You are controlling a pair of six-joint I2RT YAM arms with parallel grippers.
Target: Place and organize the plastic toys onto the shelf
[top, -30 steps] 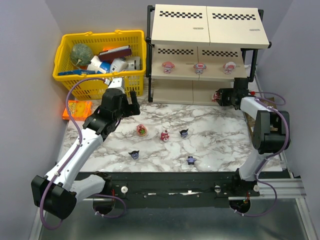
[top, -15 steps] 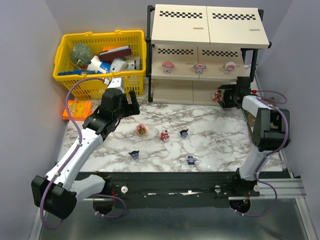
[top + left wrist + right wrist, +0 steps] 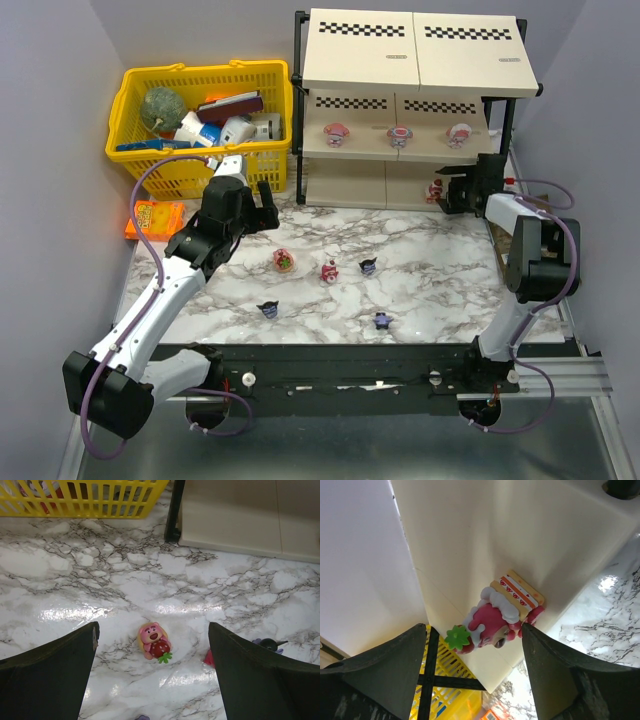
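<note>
The shelf (image 3: 415,60) stands at the back right, with three pink-and-white toys (image 3: 399,135) on its middle board. My right gripper (image 3: 449,190) is at the bottom board, open around a red-pink toy (image 3: 435,188). In the right wrist view that toy (image 3: 502,612) rests on the beige board (image 3: 485,540), and one finger (image 3: 555,670) is close by its foot. My left gripper (image 3: 256,204) hangs open over the table. Below it lies a pink bear toy with a strawberry (image 3: 155,640). Another red toy (image 3: 329,270) and three dark purple toys (image 3: 368,267) are scattered on the marble.
A yellow mesh basket (image 3: 135,95) of larger items stands at the back left, next to the shelf's black post (image 3: 173,510). An orange packet (image 3: 155,217) lies at the table's left edge. Walls close in the left and right sides.
My right gripper has opened and let go of the red-pink toy on the bottom board. The left arm has hardly moved.
</note>
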